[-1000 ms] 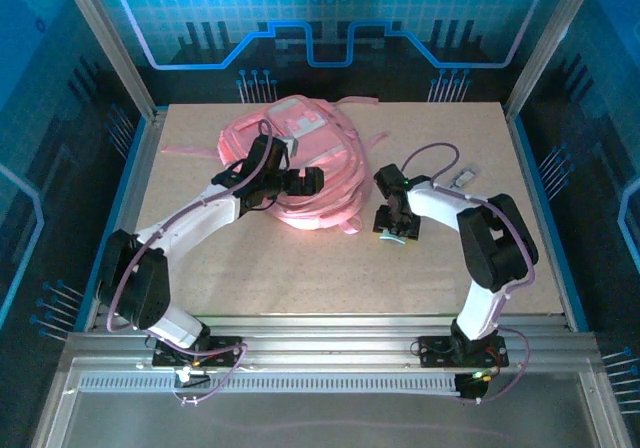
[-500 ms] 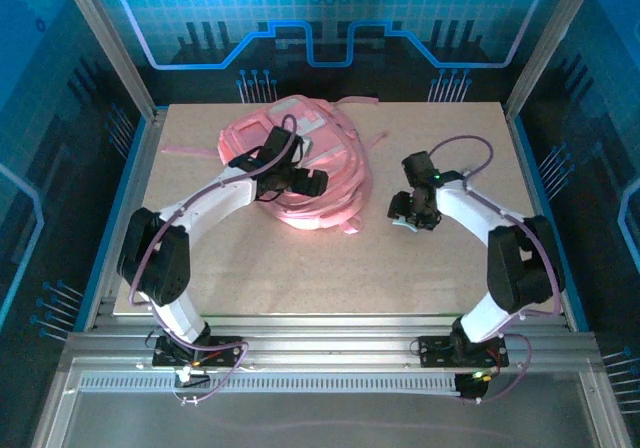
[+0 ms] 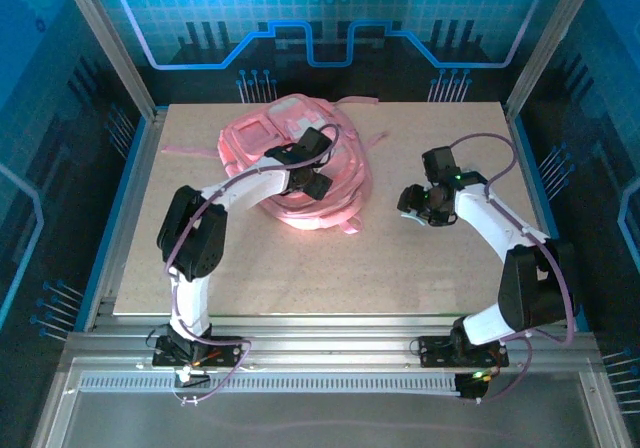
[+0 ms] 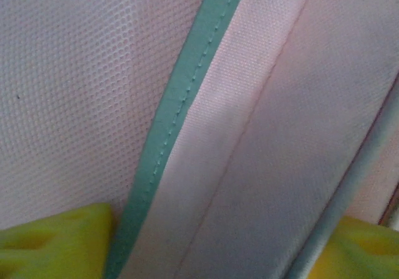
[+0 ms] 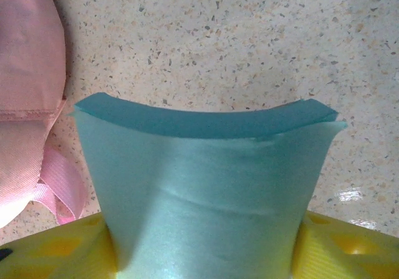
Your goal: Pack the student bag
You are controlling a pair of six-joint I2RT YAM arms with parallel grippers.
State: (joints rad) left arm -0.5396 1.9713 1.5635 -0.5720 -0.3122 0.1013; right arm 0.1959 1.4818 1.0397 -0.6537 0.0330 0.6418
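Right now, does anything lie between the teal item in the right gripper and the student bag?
Nothing visible does. The right gripper holds the teal item over the table, with bare tabletop between it and the student bag, whose pink strap loop lies nearby. The left gripper is on the bag.

The student bag (image 3: 250, 138) is soft pink cloth, finely woven, with a netted mesh panel (image 4: 68, 92) edged by smooth, stitched green trim (image 4: 181, 98). The table (image 5: 249, 36) looks like speckled stone, faintly glossy. The green sheet (image 5: 206, 192) is smooth, matt and foamy. The right pincer (image 5: 206, 251) has matt yellow plastic fingers (image 5: 349, 241).
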